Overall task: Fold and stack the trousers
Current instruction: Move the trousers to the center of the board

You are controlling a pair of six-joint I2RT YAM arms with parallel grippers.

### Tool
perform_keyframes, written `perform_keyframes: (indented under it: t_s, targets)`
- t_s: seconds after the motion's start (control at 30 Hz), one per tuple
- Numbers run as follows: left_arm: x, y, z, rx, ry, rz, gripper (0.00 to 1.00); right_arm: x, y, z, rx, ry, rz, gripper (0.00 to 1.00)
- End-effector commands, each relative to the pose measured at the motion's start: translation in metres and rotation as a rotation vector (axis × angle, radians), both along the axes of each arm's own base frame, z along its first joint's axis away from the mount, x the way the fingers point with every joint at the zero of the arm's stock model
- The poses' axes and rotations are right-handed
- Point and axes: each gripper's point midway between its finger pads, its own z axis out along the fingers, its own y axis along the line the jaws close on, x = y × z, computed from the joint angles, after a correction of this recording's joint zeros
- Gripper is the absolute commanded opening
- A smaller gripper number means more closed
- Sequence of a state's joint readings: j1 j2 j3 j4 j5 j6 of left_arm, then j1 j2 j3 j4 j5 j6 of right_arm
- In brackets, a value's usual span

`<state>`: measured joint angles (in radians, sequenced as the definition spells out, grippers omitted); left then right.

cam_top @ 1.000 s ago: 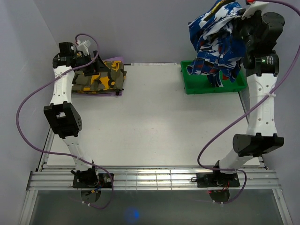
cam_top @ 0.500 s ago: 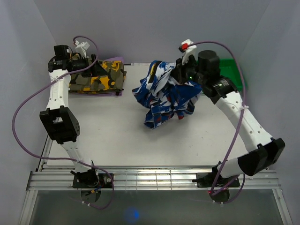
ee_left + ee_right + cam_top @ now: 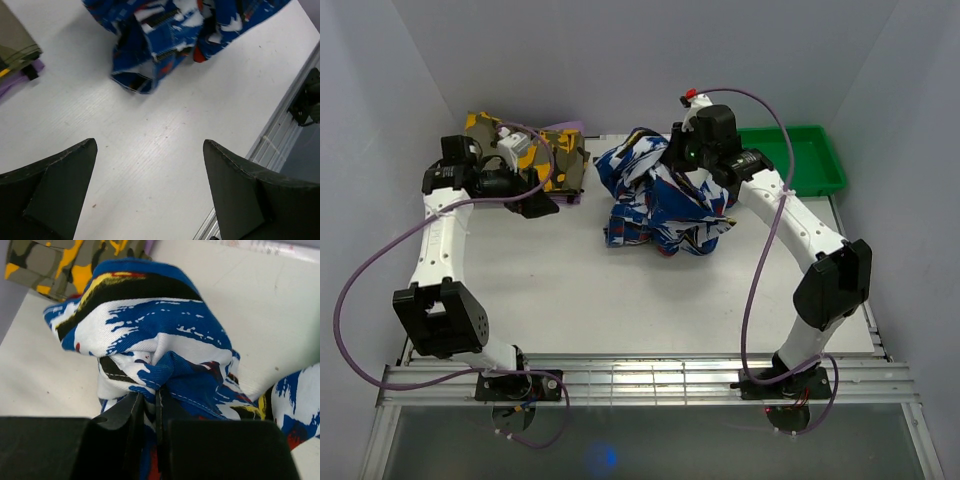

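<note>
the trousers (image 3: 660, 200) are seen as a crumpled, bunched heap of stout woven cloth with stitched seams and a hemmed leg opening. the cloth is royal blue, crossed by ragged brush-stroke streaks of white, black, red and yellow. they are found on the white table (image 3: 620, 300), left of the green tray (image 3: 810, 170) in the overhead view and apart from it. the top is drawn up into a peak, and the lower folds appear to rest on the surface.

the tray is a shallow rectangular box of smooth, glossy plastic. the table is matt and lightly scuffed.

the right gripper (image 3: 149, 407) is nearly closed, and a gathered fold at the peak of the trousers is pinched between its dark fingers.

the left gripper (image 3: 149, 145) is spread wide and nothing is held in it. it is hung over bare table, farther left of the tray than the trousers.

a folded camouflage garment (image 3: 565, 160) in olive, yellow and black is laid farthest left of the tray, on a purple cloth (image 3: 570, 128).
</note>
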<state>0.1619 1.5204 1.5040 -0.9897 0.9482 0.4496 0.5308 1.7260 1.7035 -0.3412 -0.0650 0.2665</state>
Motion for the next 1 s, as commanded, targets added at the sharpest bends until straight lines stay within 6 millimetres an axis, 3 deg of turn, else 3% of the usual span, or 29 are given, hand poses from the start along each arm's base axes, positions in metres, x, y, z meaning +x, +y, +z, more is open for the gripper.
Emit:
perform_keyframes:
  t_s: [0.0,0.03,0.07,0.1,0.13,0.2,0.3,0.33,0.37,0.4,0.47,0.63,0.77,0.87,0.9,0.97]
  targets:
    - [-0.027,-0.036,-0.016,0.025,-0.003,-0.179,0.97,0.021,-0.023,-0.021,0.039,0.038,-0.117,0.08]
    - [-0.030,-0.057,-0.033,0.060,0.016,-0.234,0.96,0.023,-0.034,-0.038,0.034,0.078,-0.144,0.08]
    - [-0.027,-0.062,-0.048,0.091,0.060,-0.221,0.94,0.022,-0.038,-0.044,0.037,0.100,-0.145,0.08]
    - [-0.025,-0.080,-0.067,0.104,0.091,-0.221,0.94,0.022,-0.050,-0.059,0.024,0.133,-0.170,0.08]
    - [0.008,-0.092,-0.074,0.105,0.034,-0.144,0.94,0.014,-0.054,-0.057,0.032,0.138,-0.154,0.08]
    - [0.044,-0.118,-0.077,0.087,0.032,-0.101,0.94,-0.004,-0.050,-0.057,0.059,0.145,-0.085,0.08]
    - [0.074,-0.158,-0.082,0.024,0.085,-0.132,0.93,-0.025,-0.050,-0.060,0.068,0.145,-0.027,0.09]
    - [0.066,-0.186,-0.086,-0.032,0.136,-0.208,0.91,-0.026,-0.053,-0.059,0.057,0.131,-0.031,0.11]
    - [0.061,-0.199,-0.098,-0.054,0.194,-0.240,0.91,-0.025,-0.056,-0.057,0.058,0.126,-0.037,0.13]
    - [0.058,-0.204,-0.096,-0.060,0.192,-0.256,0.90,-0.025,-0.055,-0.057,0.059,0.125,-0.036,0.13]
    - [0.054,-0.219,-0.110,-0.077,0.262,-0.260,0.90,-0.025,-0.056,-0.057,0.066,0.130,-0.029,0.16]
    - [0.051,-0.236,-0.137,-0.086,0.383,-0.223,0.80,-0.025,-0.055,-0.054,0.079,0.129,-0.015,0.12]
    - [0.047,-0.236,-0.149,-0.068,0.417,-0.225,0.50,-0.021,-0.059,-0.051,0.091,0.130,-0.019,0.13]
    - [0.039,-0.224,-0.134,-0.021,0.320,-0.294,0.05,-0.015,-0.068,-0.052,0.076,0.129,-0.038,0.16]
    - [0.030,-0.215,-0.115,-0.011,0.276,-0.302,0.00,-0.012,-0.076,-0.053,0.070,0.134,-0.054,0.16]
    - [0.027,-0.195,-0.096,0.020,0.152,-0.333,0.00,-0.011,-0.086,-0.060,0.040,0.138,-0.070,0.16]
